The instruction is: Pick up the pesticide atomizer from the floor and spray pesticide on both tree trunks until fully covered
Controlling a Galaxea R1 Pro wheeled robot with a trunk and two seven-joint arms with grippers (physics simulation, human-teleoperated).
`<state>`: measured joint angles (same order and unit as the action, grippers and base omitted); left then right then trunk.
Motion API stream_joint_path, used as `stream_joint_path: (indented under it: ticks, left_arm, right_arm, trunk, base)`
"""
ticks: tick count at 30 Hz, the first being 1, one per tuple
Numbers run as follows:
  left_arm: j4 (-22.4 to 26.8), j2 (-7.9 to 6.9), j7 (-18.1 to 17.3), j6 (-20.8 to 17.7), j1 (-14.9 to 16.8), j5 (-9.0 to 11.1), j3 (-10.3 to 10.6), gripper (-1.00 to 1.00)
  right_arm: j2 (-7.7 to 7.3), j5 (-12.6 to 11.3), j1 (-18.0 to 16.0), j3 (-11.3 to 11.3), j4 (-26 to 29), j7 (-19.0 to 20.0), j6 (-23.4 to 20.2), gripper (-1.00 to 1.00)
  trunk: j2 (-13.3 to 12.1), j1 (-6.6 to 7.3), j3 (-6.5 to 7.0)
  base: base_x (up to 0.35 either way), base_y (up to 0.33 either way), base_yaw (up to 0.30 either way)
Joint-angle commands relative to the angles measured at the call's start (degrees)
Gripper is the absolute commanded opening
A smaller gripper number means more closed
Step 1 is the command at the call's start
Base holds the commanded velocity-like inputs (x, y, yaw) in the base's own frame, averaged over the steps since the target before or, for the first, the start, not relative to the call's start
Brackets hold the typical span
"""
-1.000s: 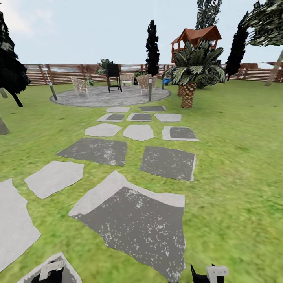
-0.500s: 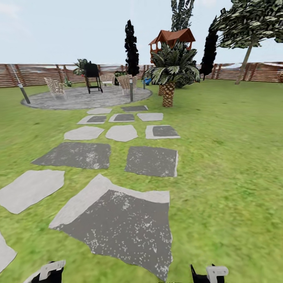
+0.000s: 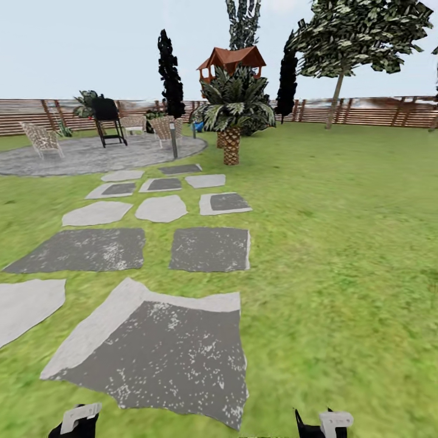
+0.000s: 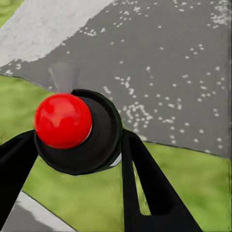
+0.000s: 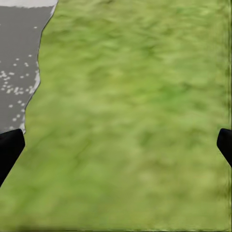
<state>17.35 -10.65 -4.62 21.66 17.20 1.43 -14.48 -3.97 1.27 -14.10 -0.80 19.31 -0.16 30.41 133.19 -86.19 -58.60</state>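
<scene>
From the head camera, the green grass floor (image 3: pixel 340 255) of the garden carries grey stepping stones (image 3: pixel 210 248) leading toward 11 o'clock to a round grey paved patio (image 3: pixel 91 155). A short scaly-trunked palm (image 3: pixel 232 115) stands at 12 o'clock before the brown slatted wooden fence (image 3: pixel 377 111); a leafy tree with a thin leaning trunk (image 3: pixel 359 36) rises at 1 o'clock. The left gripper (image 3: pixel 78 421) sits at 7 o'clock, the right gripper (image 3: pixel 325 423) at 5 o'clock.

In the left wrist camera, black fingers (image 4: pixel 145 179) are clamped around the black round-bodied pesticide atomizer with its red ball top (image 4: pixel 72 128), above stone and grass.

In the right wrist camera, black fingertips (image 5: pixel 9 147) are spread wide over grass.
</scene>
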Motion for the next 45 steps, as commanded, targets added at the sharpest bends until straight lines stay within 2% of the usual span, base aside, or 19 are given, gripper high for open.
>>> stream_joint_path:
  ticks: [1,45]
  left_arm:
    - [0.0,0.05,-0.5,0.1,0.0,0.2,-0.4,-1.00]
    - [0.0,0.02,-0.5,0.1,0.0,0.2,-0.4,-1.00]
  right_arm:
    - [0.01,0.1,0.0,-0.1,-0.1,0.0,0.2,1.00]
    - [0.01,0.1,0.0,-0.1,-0.1,0.0,0.2,1.00]
  trunk:
    - [0.0,0.01,-0.05]
    - [0.0,0.01,-0.05]
  base:
    - [0.000,0.000,-0.300]
    - [0.000,0.000,-0.300]
